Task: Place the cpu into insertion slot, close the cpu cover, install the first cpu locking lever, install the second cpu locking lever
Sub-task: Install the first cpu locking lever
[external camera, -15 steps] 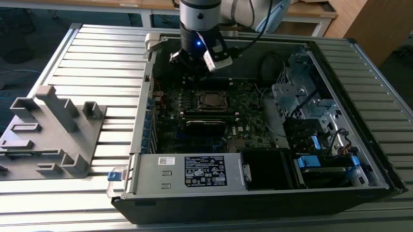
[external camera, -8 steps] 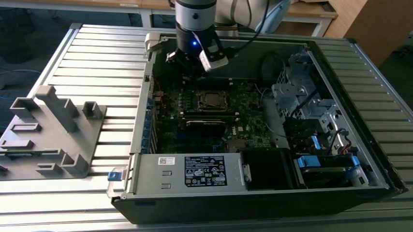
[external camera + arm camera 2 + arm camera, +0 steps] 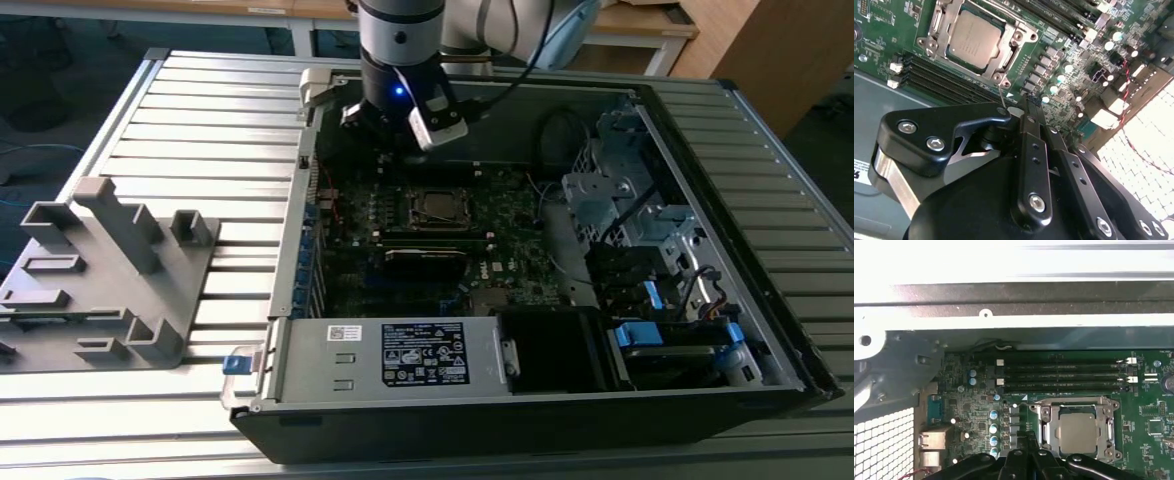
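Although the exterior view sets the arm low over the motherboard inside the open computer case, close to the case's wall on the arm's side, it also shows 1 insertion slot near the board's middle with something pale seated in it. Seen in the second wrist view, 1 cpu lies flat in that slot and 1 cpu cover looks folded down around it, so placing and closing seem done. 1 thin metal rod stands up at the socket's corner, just beside the tips of the 1 gripper, whose fingers are pressed together with nothing visibly pinched; I judge the rod a locking lever not yet latched. Turning to the first wrist view, the cpu sits framed by its cover, with 4 memory slots lying along the socket's far edge. Whether either lever is hooked I cannot tell, so both lever steps look left to do.
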